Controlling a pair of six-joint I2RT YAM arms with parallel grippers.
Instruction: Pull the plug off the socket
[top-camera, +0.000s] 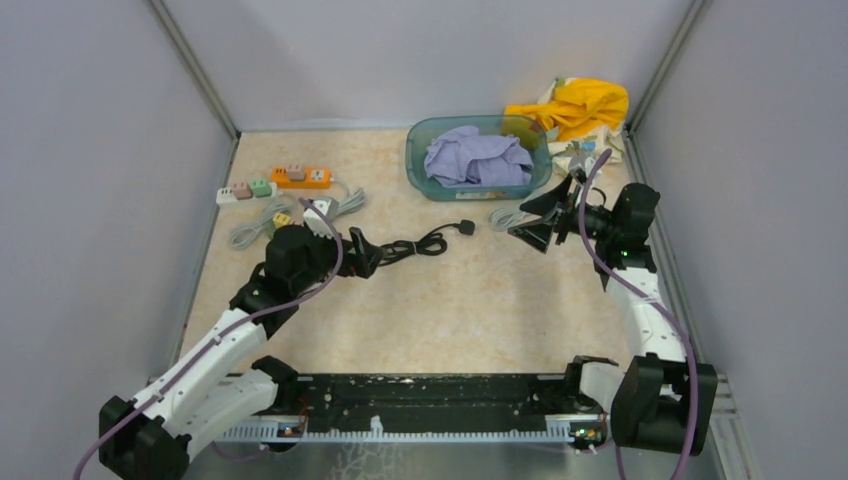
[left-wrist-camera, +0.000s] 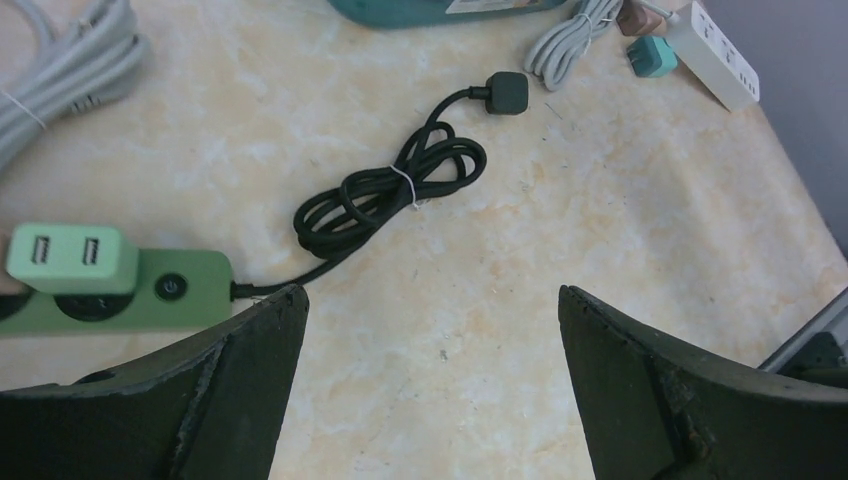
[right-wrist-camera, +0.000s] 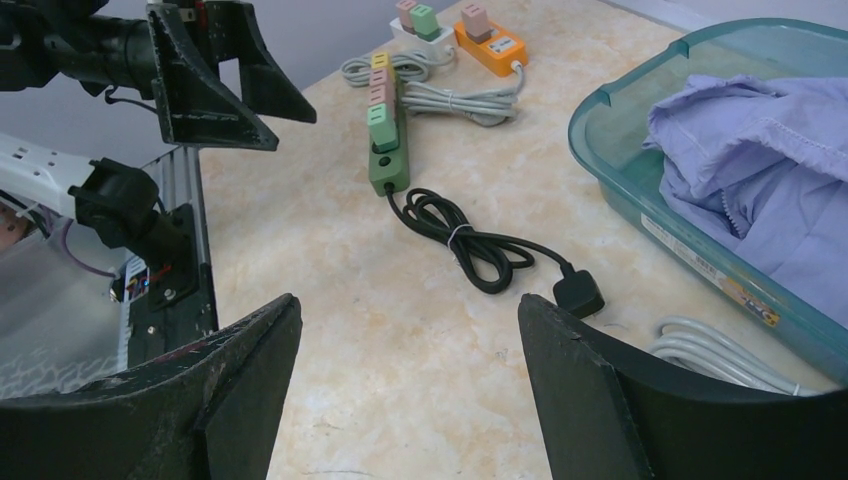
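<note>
The pale green plug (left-wrist-camera: 70, 257) sits pushed into the green power strip (left-wrist-camera: 190, 290), next to the strip's switch. In the left wrist view it lies at about 9 o'clock, just outside the left-hand jaw. From above, the strip lies at roughly 10 o'clock on the table (left-wrist-camera: 620, 210), mostly hidden under the left arm. A pink plug (right-wrist-camera: 380, 93) and a yellow plug (right-wrist-camera: 380, 62) stand further along the same strip.

The left jaws are spread wide and hold nothing. The right jaws, at about 2 o'clock near the teal basin (right-wrist-camera: 610, 110), are also parted and empty.

The plug looks like a small, hard plastic block: light, stiff and rather smooth, probably held in only by the friction of its pins. The best hold would be across its two flat opposite sides, low on the body, so the jaws do not slide off the top corners.

The strip itself looks light too, and its black cord (left-wrist-camera: 390, 190) is limp and loosely coiled, so it anchors nothing. A straight upward pull would likely lift the whole strip with it — the other jaws may need to pin the strip near the switch end.
</note>
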